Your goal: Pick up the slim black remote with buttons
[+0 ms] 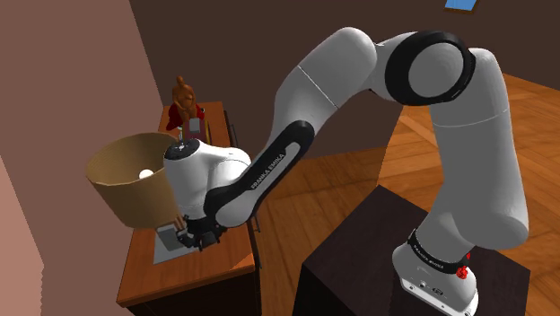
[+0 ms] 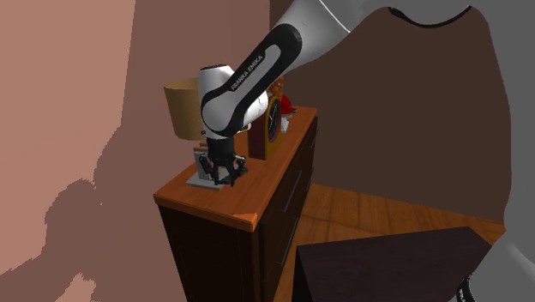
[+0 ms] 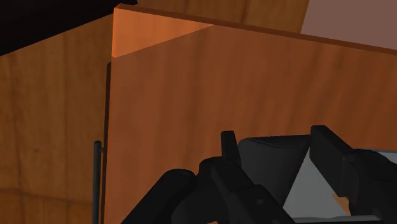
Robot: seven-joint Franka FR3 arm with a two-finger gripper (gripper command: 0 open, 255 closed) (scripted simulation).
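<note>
Far left in the shoulder view, the tan lamp (image 1: 135,184) stands on the wooden surface (image 1: 179,274), its grey base plate (image 1: 166,244) down at 5 o'clock of the shade. Just right of that plate the tool (image 1: 191,239) is right down at the surface. In the wrist view the slim black remote (image 3: 273,156) fills the gap between the two fingers (image 3: 228,147), and they clasp it at both sides. A brown figurine (image 1: 184,103) sits at 1 o'clock of the lamp, and the dark stand (image 1: 359,269) is far right.

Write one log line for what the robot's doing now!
gripper: down at dresser top, beside lamp | black remote: right at gripper | grasp: cannot tell
</note>
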